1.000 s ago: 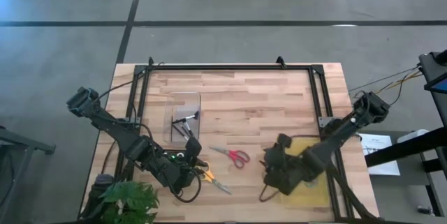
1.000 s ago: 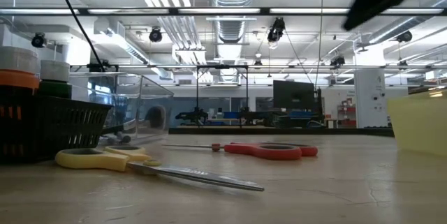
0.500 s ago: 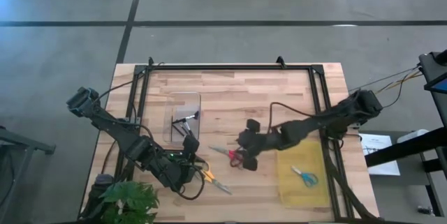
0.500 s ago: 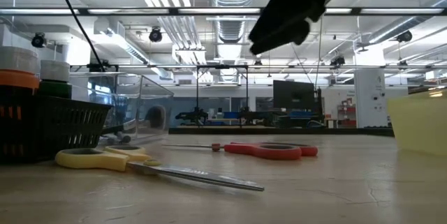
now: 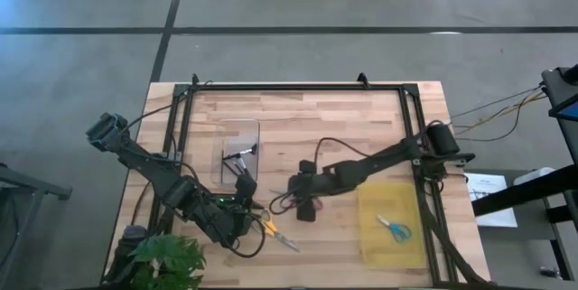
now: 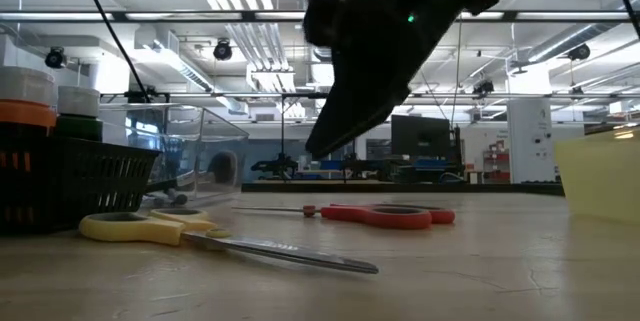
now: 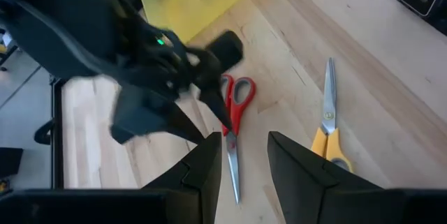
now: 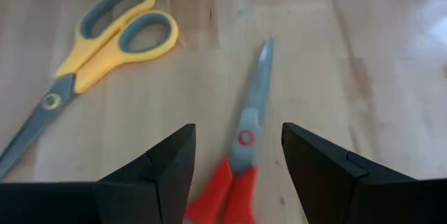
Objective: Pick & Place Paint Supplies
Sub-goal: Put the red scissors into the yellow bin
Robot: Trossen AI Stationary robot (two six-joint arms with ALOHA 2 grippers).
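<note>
Red-handled scissors (image 8: 241,144) lie flat on the wooden table, and also show in the low view (image 6: 385,215). My right gripper (image 8: 237,161) is open above them, one finger on either side of the blades near the pivot, clear of them in the low view (image 6: 335,141). Yellow-handled scissors (image 8: 98,56) lie flat beside them, toward the near left (image 5: 278,233). Blue-handled scissors (image 5: 394,228) lie in the yellow bin (image 5: 379,201). My left gripper (image 7: 244,161) is open and empty at the table's near left (image 5: 246,220).
A clear container (image 5: 239,153) holding dark brushes stands behind the scissors. A black basket (image 6: 70,186) with pots is at the near left. A green plant (image 5: 167,261) sits at the near left corner. A dark frame (image 5: 298,87) runs around the table.
My right gripper has gone from over the yellow bin toward the table's left and come down over the red scissors. The blue scissors now show lying in the bin. My left arm has kept still.
</note>
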